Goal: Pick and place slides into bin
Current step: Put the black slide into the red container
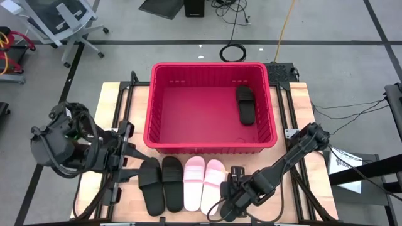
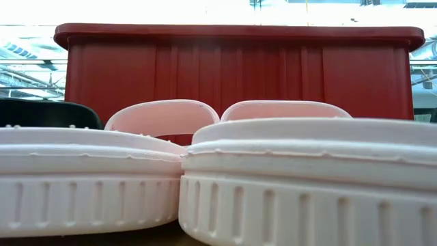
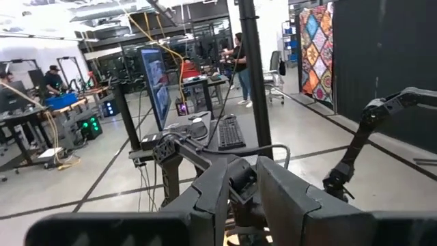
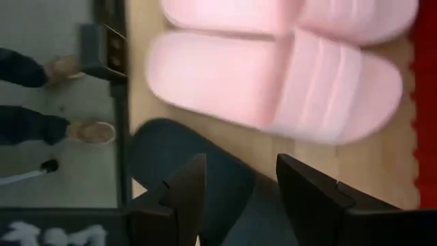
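Observation:
The red bin (image 1: 210, 141) stands mid-table with one black slide (image 1: 245, 103) lying flat in its right part. Two black slides (image 1: 160, 182) and two pink slides (image 1: 204, 182) lie side by side, soles down, on the table in front of the bin; the pink ones fill the low view (image 2: 307, 178). My right gripper (image 4: 239, 181) is open, just right of the pink pair at the near edge, above another dark slide (image 4: 181, 171). My left gripper (image 3: 249, 198) is part open and empty at the table's left, pointing level. My right gripper's open fingers (image 4: 194, 184) stand over the end of the dark slide, pointing down. I cannot tell whether they touch it.
Black frame rails (image 1: 119, 135) run along the table's left and right sides. The bin's near wall (image 2: 239, 68) rises close behind the slides. Bare wood (image 1: 295, 107) shows right of the bin. Beyond the table are people, desks and monitors (image 3: 153, 82).

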